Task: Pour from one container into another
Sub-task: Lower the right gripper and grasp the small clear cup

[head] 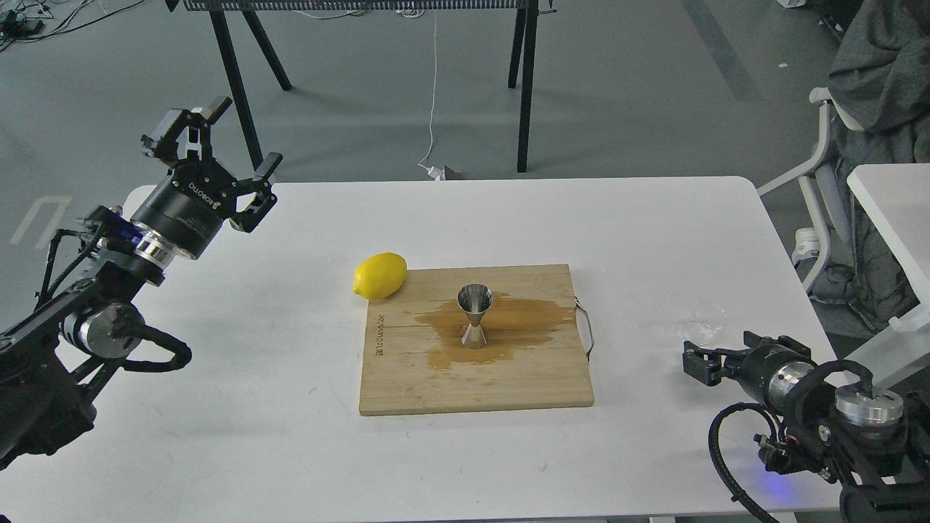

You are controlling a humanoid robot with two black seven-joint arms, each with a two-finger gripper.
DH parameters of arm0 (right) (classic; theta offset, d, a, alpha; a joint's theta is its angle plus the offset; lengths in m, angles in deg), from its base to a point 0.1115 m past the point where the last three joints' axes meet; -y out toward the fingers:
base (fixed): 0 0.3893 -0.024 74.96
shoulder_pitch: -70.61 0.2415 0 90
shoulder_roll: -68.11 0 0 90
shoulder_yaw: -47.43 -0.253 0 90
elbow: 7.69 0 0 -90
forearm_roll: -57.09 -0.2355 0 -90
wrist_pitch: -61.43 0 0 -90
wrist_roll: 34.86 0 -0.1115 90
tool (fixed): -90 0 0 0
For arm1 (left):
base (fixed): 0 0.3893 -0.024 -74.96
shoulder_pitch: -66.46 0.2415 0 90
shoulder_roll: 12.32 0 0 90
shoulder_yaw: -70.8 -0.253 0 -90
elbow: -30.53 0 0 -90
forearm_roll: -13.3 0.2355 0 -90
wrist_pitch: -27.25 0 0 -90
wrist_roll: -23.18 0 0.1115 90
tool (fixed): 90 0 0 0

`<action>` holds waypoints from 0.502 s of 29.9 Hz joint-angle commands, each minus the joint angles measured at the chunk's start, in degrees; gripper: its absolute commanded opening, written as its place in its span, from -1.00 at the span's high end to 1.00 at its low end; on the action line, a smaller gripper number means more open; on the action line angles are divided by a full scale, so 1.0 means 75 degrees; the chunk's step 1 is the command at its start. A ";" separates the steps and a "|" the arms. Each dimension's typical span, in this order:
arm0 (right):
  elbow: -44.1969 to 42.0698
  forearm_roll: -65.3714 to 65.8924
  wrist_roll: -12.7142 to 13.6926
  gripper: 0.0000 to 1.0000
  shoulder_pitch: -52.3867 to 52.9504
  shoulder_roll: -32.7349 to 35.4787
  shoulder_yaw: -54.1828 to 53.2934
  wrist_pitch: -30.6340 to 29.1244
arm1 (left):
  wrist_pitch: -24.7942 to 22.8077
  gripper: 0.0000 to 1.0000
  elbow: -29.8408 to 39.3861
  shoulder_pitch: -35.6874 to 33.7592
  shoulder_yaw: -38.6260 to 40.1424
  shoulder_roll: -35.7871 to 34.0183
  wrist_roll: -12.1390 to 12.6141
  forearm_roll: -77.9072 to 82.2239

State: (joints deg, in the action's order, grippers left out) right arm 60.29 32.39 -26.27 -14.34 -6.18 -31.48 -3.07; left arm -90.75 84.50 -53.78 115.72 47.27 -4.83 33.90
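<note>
The tiny clear glass cup (703, 323) lies on the white table near its right edge, apart from the board. The steel jigger (474, 316) stands upright in the middle of the wooden cutting board (530, 385), inside a brown wet stain (523, 323). My right gripper (723, 349) hovers low just in front of the cup, open and holding nothing, its fingers pointing left. Raised over the table's far left corner, my left gripper (243, 134) is open and empty, far from both containers.
A yellow lemon (380, 276) touches the board's far left corner. A wire handle (587, 335) sticks out of the board's right side. A white chair (821, 189) and a second table (890, 211) stand to the right; black trestle legs (524, 80) stand behind.
</note>
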 commanded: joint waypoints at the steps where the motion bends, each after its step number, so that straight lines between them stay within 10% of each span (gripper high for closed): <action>1: -0.0133 -0.0001 -0.0055 -0.96 0.0100 -0.0067 0.0034 -0.0036 | 0.0000 -0.89 0.0000 0.0001 -0.0001 0.0001 0.0000 0.0007; 15: -0.0626 0.0280 -0.0079 -0.86 0.0534 -0.0301 0.0034 -0.0036 | 0.0000 -0.89 -0.0012 0.0072 -0.0001 0.0001 0.0000 0.0019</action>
State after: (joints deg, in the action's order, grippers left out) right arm 55.87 34.18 -26.87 -10.56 -8.06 -31.23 -3.36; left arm -90.75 84.42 -53.25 115.69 47.27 -4.83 34.04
